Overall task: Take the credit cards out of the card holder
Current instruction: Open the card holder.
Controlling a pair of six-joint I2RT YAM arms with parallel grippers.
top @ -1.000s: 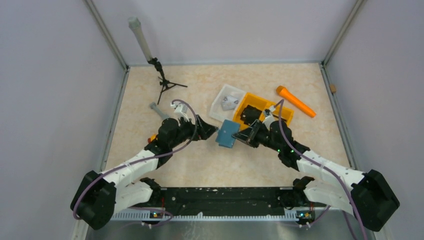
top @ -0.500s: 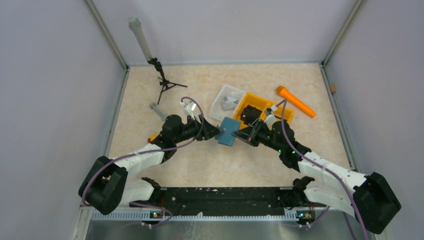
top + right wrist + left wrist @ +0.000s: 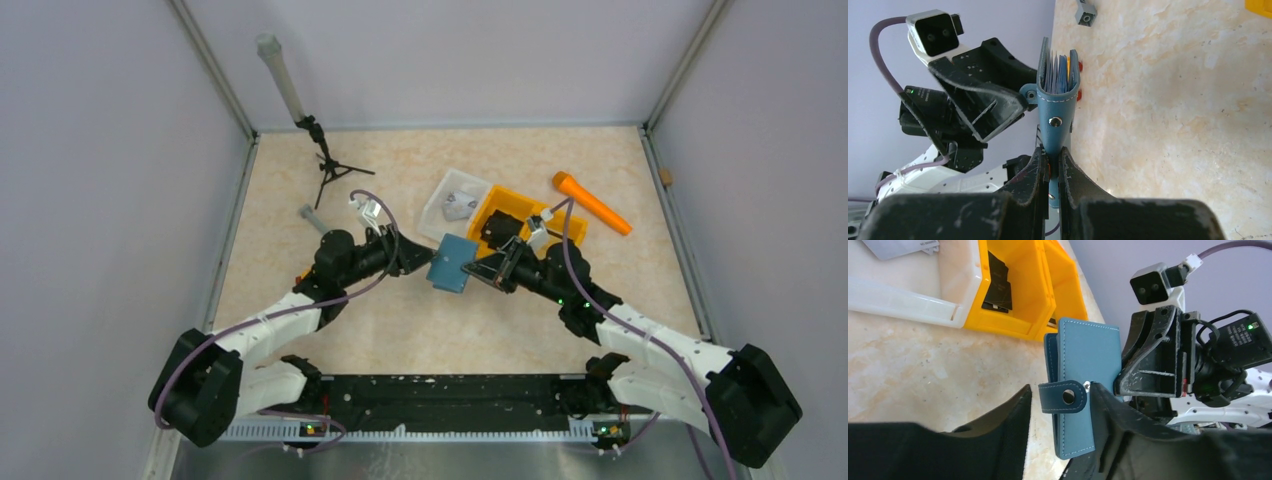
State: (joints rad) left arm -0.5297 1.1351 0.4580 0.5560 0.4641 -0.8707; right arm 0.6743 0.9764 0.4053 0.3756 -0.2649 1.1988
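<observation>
Right pincer (image 3: 1051,153) tight on card holder (image 3: 1055,100); left pincer (image 3: 1060,391) apart astride its strap (image 3: 1064,397).

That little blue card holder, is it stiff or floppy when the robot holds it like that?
Probably fairly stiff: pinched at one end by the right gripper, the card holder stands out without sagging. The cards fanned inside likely stiffen it. Its unsnapped strap looks the floppy part, sticking out loose.

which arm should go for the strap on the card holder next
Left. The right gripper is shut on the card holder, so it is busy. The left gripper is open with the snap strap between its fingers, probably ready to pull it.
</observation>
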